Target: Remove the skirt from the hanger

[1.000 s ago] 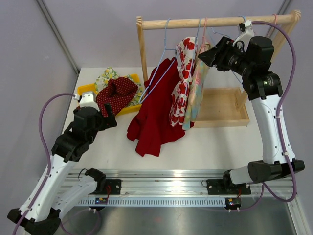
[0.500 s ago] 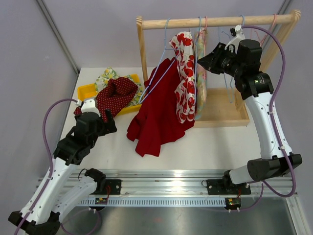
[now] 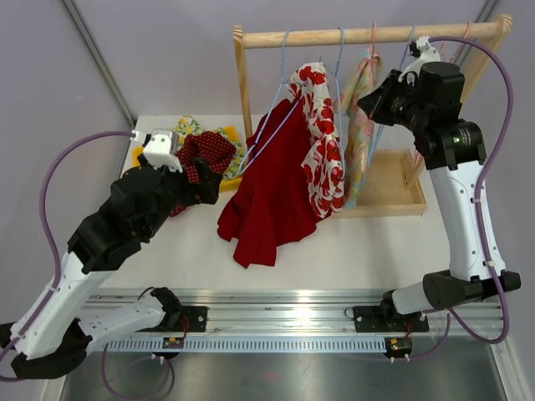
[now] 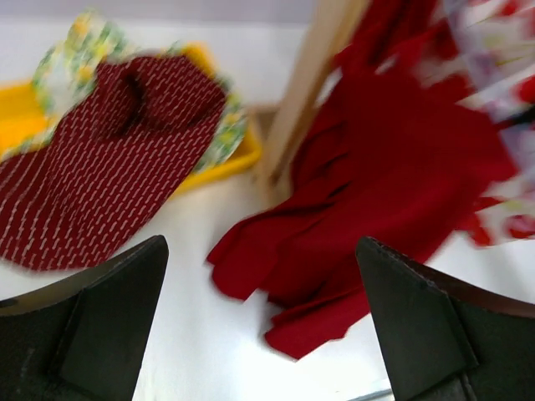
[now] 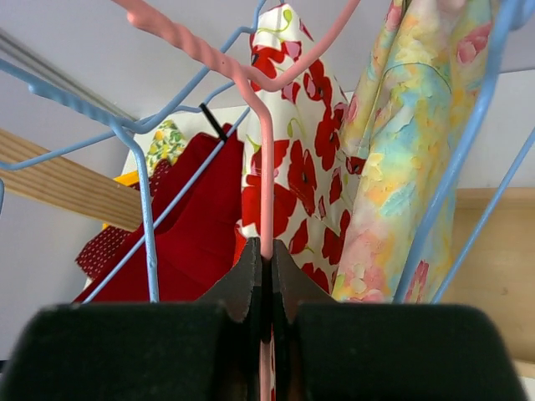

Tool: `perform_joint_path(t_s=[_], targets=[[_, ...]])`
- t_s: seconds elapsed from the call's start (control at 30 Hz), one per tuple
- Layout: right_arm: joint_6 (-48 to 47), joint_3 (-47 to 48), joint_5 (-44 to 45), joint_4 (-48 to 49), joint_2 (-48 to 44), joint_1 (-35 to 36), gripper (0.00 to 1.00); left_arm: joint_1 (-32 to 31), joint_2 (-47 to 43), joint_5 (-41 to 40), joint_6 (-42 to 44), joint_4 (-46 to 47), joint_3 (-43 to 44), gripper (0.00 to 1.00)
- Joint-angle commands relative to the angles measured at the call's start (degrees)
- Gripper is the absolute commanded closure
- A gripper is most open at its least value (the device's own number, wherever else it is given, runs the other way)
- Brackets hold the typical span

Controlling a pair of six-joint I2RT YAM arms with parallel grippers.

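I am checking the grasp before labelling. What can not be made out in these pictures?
- Right wrist view: the pink hanger has its hook cut off by the top edge.
- Top view: the right gripper hides its grip point behind its own dark body.
- Left wrist view: the poppy-print garment is blurred and cut by the edge.

— The rack rail [image 3: 368, 36]?
— Bare wood, pale and matt.
— The hangers?
— The pink hanger [image 5: 266, 167] looks like coated wire, ridged where it twists; the blue hanger [image 5: 148, 217] is the same.
— The clothes?
— All cloth. The floral skirt [image 5: 410, 150] is thin and smooth, the red garment [image 3: 267, 200] heavier and matt. The yellow tray [image 4: 17, 129] looks like plastic.
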Motion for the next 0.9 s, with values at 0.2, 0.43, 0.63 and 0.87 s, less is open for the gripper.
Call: perform_joint_path(t_s=[0.2, 0.43, 0.63, 0.87], targets=[[-2.49, 1.79, 3.84, -3.53, -9.41, 0.23, 1.00, -14.18, 17.04, 5.60, 10.82, 10.40, 21.28, 0.01], [-1.17, -3.75, -1.79, -5.38, -20.13, 0.14, 1.00, -20.07, 26.89, 20.46, 13.73, 18.56, 26.84, 0.01], [-1.17, -1.65, -5.13, -8.37, -22.16, 0.23, 1.00, -21.48, 31.54, 23.89, 13.02, 22.00, 28.77, 0.01], [-1.00, -3.49, -6.54, -5.22, -20.85, 0.23, 1.00, -23.41, 34.10, 26.89, 13.72, 23.15, 30.53, 0.01]])
